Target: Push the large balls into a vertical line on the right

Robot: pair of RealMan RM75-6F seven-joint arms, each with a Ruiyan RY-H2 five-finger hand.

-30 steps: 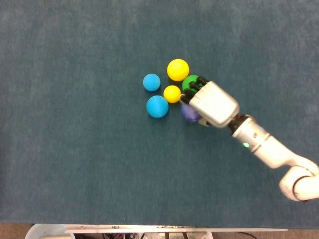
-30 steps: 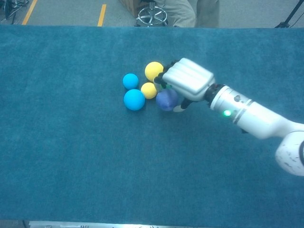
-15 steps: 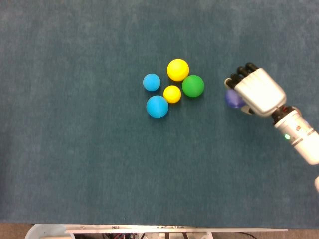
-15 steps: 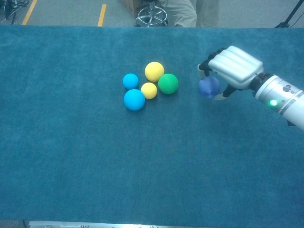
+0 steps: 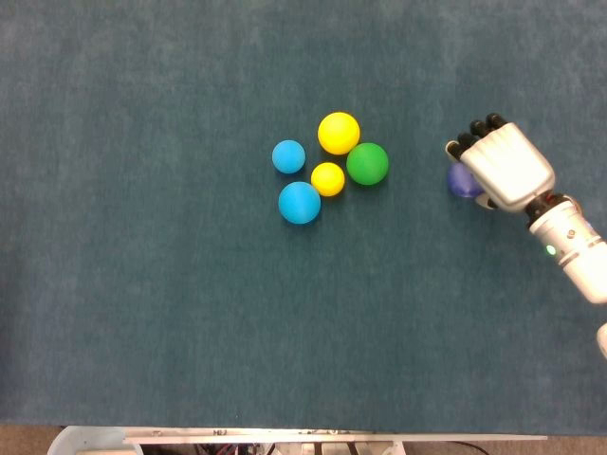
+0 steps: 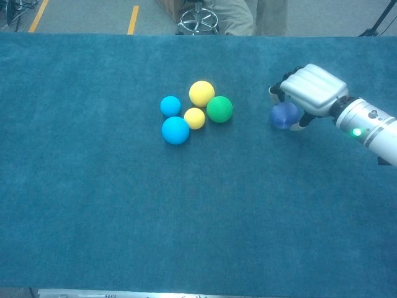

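Purple ball point(image 5: 462, 180) half hidden under right hand point(image 5: 505, 166)

You have moved the right robot hand point(image 5: 505, 166) and the purple ball point(image 5: 462, 180) from the cluster far to the right.

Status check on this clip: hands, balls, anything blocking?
Right hand cupped over the purple ball at the right side. Left hand not in view. Green ball, large yellow ball, large blue ball clustered mid-table. Nothing blocking.

Head view looks straight down on the blue table point(image 5: 142, 332). Chest view looks across the same table point(image 6: 93, 217) from lower, slanting toward its far edge.
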